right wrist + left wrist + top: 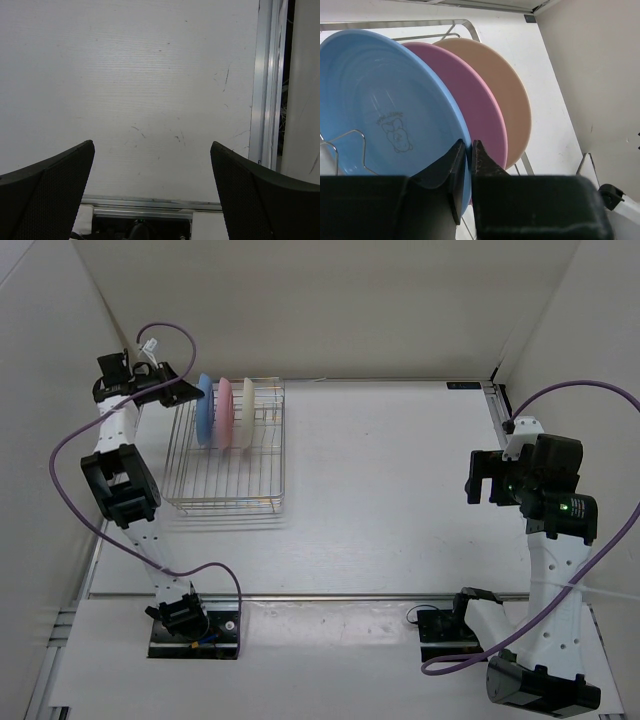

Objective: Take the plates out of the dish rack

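Blue plate (380, 110) — rim pinched, inside left pincer (468, 146)

A white table (400, 470) enclosed by plain off-white walls (330, 300).

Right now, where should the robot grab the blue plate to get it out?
By its thin rim, from the left side of the dish rack. The blue plate stands on edge, outermost, the pink plate close behind, so only the rim fits between fingers. The left gripper pinches there.

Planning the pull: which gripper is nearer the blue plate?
Left. The left gripper pinches the rim of the blue plate in the dish rack; the right gripper hangs open far across the table.
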Motion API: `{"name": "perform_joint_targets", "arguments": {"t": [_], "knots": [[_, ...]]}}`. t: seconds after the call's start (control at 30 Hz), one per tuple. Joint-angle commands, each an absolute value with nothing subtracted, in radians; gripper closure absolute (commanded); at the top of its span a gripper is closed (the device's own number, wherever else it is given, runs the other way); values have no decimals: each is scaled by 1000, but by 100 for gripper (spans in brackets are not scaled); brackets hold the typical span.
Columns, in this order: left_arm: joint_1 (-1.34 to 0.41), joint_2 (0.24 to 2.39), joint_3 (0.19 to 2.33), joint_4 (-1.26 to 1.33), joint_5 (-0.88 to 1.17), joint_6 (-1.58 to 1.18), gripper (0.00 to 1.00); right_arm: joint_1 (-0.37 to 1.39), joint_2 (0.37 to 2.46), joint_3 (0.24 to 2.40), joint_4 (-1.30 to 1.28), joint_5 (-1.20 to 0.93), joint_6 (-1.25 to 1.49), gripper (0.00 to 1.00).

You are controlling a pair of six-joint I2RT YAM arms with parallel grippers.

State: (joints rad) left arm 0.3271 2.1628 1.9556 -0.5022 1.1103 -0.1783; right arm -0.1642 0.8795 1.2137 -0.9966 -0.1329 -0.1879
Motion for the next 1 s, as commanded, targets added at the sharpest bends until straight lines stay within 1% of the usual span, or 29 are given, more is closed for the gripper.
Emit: {"name": "perform_joint_targets", "arguments": {"t": [0.0, 0.43, 0.6, 0.77, 0.97], "knots": [[331, 2157, 2011, -508, 1135, -158, 89, -170, 871, 1212, -980, -126, -196, 0], [359, 1997, 2022, -561, 1157, -149, 89, -170, 880, 1184, -962, -135, -196, 0], [359, 1988, 2095, -589, 1195, -187, 89, -170, 881, 1184, -962, -144, -196, 0], [359, 1931, 2108, -545, 1227, -242, 89, -170, 871, 1184, -962, -144, -196, 0], [359, 1850, 2181, -586, 1261, -242, 89, -170, 919, 1209, -962, -135, -196, 0]]}}
